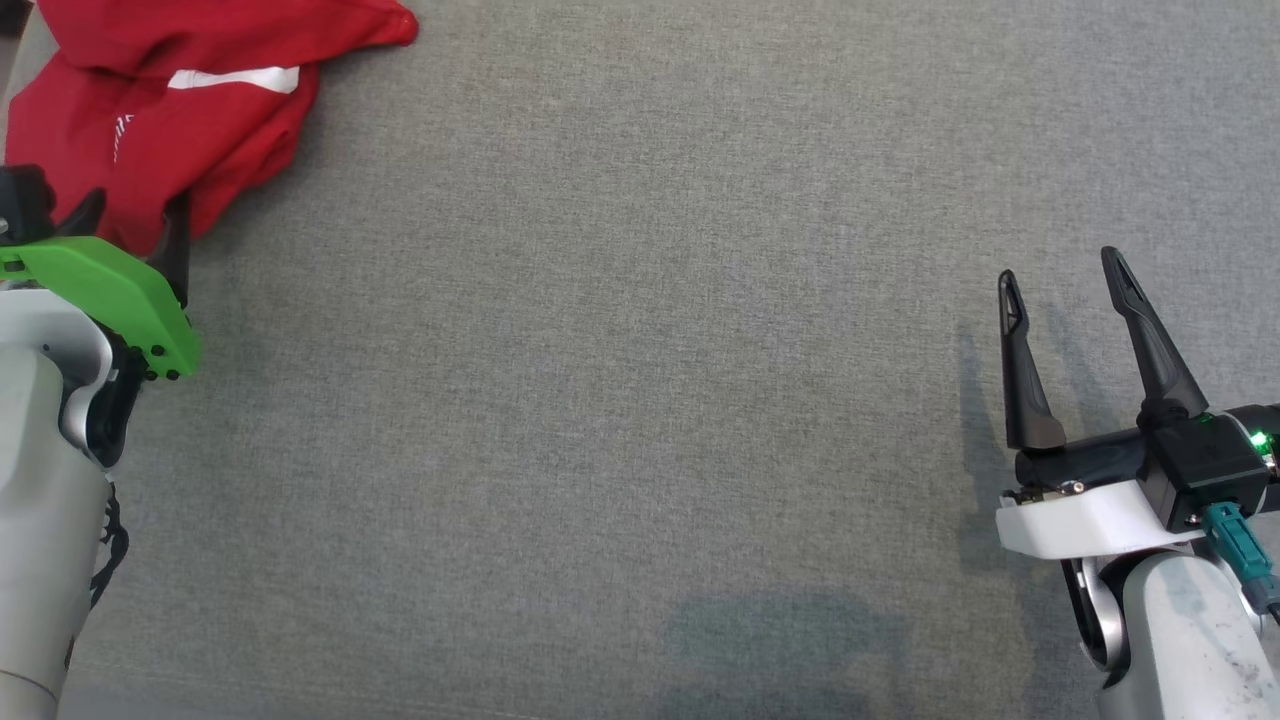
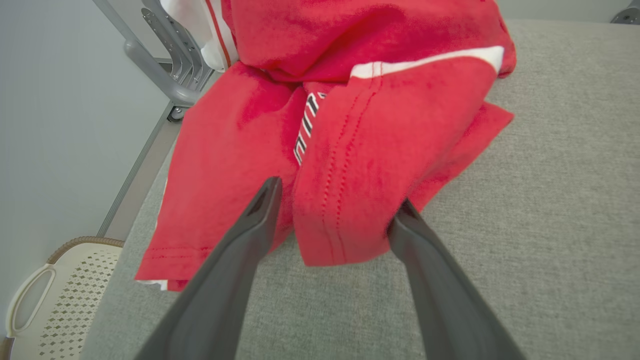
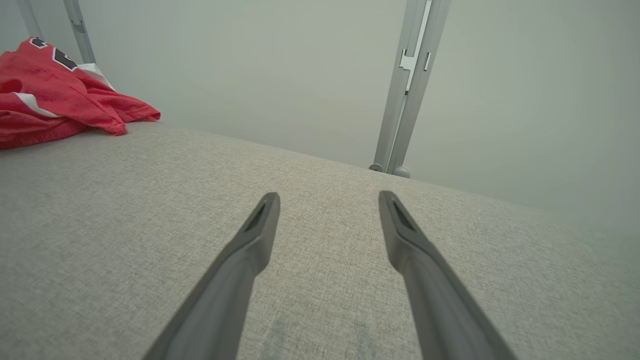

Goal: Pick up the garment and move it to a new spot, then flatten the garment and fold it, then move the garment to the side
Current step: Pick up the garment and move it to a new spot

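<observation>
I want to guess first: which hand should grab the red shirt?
Left. The left hand, open, straddles a shirt fold; the right hand sits open, far across the table.

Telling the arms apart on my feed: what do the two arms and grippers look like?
Both have two long dark tapered fingers and a pale grey forearm. The left gripper has a bright green wrist cover and black cable; the right gripper a white wrist cover, black block with green light, teal plug.
</observation>
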Controlling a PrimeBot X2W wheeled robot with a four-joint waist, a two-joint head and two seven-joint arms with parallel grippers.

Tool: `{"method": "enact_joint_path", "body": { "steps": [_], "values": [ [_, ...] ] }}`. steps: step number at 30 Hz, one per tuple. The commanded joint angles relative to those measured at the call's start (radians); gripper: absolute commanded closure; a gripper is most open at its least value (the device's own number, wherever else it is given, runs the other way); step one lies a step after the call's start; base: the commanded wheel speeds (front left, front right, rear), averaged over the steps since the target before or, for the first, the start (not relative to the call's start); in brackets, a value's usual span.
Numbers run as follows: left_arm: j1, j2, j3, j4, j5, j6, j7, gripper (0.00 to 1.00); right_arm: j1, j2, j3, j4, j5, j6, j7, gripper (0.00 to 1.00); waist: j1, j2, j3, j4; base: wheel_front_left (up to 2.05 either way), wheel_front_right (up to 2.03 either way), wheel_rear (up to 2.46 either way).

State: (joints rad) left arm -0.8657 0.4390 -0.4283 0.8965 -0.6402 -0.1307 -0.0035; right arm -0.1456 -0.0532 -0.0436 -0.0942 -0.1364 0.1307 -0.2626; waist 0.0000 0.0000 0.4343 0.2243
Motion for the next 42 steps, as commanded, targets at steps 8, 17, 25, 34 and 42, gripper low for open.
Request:
{"method": "enact_joint_path", "body": {
  "steps": [8, 17, 25, 34, 42],
  "values": [
    [-0.057, -0.012, -0.032, 0.088, -0.015, 0.001, -0.047, 1.0, 0.004, -0.009, -0.013, -0.009, -0.008, 0.0, -0.003, 0.0, 0.0, 0.0, 0.011, -0.013, 0.0, 0.0, 0.0],
    [-0.107, 0.03, -0.1, 0.091, 0.01, 0.001, -0.083, 1.0, 0.001, -0.002, -0.003, 0.02, 0.023, 0.0, -0.003, 0.0, 0.0, 0.0, -0.07, 0.0, 0.0, 0.0, 0.0],
    [-0.175, 0.122, -0.152, 0.011, 0.061, 0.001, -0.109, 1.0, 0.027, 0.002, -0.009, 0.051, 0.077, 0.0, -0.003, 0.0, 0.0, 0.0, -0.193, -0.015, 0.0, 0.0, 0.0],
    [-0.235, 0.146, -0.223, -0.224, 0.088, 0.001, -0.04, 1.0, 0.068, 0.002, -0.039, 0.078, 0.152, 0.0, -0.003, 0.0, 0.0, 0.0, -0.321, -0.068, 0.0, 0.0, 0.0],
    [-0.221, 0.062, -0.267, -0.468, 0.056, 0.021, 0.027, 1.0, 0.083, 0.002, -0.033, 0.089, 0.197, 0.0, -0.003, 0.0, 0.0, 0.0, -0.374, -0.177, 0.0, 0.0, 0.0]
  ]
}}
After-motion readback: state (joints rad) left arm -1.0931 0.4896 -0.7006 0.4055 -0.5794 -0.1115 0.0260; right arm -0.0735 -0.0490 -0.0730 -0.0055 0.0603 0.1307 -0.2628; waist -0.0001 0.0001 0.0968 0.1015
